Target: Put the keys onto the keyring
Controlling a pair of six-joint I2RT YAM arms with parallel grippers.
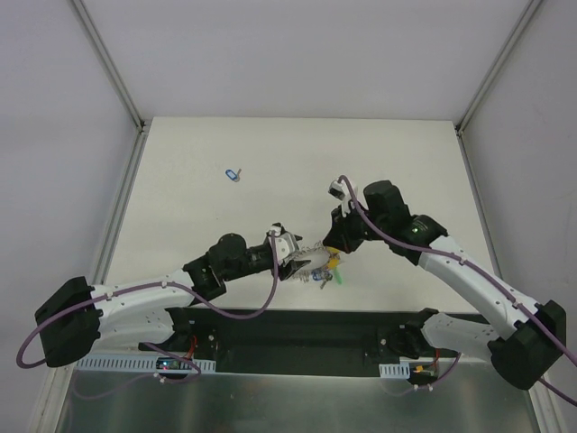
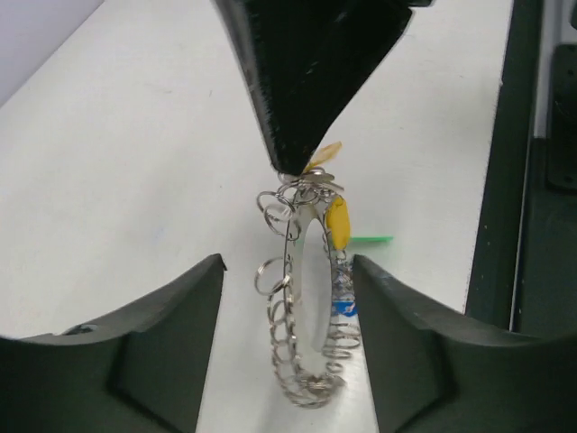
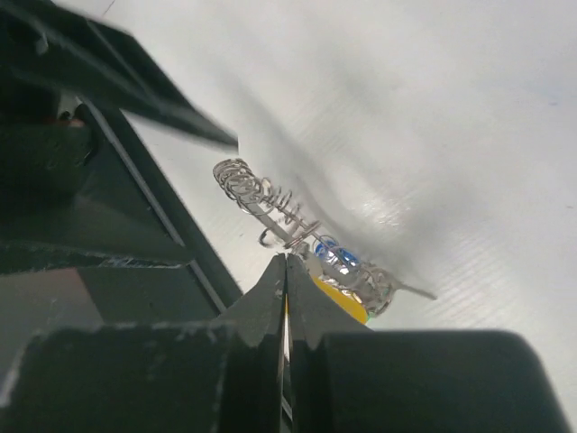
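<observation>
The keyring (image 2: 309, 298) stands on edge between the fingers of my left gripper (image 2: 287, 266), whose jaws are apart with table showing on the left side of the ring. Wire loops edge the ring (image 3: 287, 215). A yellow tag (image 2: 338, 223) and a blue tag (image 2: 346, 309) hang from it. My right gripper (image 3: 286, 259) is shut at the ring's top, with a sliver of a yellow-tagged key (image 2: 325, 153) pinched between its tips. From above, both grippers (image 1: 296, 257) (image 1: 334, 245) meet at the ring (image 1: 314, 264) near the table's front edge.
A loose blue-tagged key (image 1: 233, 174) lies far off at the back left of the table. A green tag (image 1: 341, 279) (image 2: 371, 239) hangs from the ring. The dark front rail (image 1: 297, 329) runs close below the grippers.
</observation>
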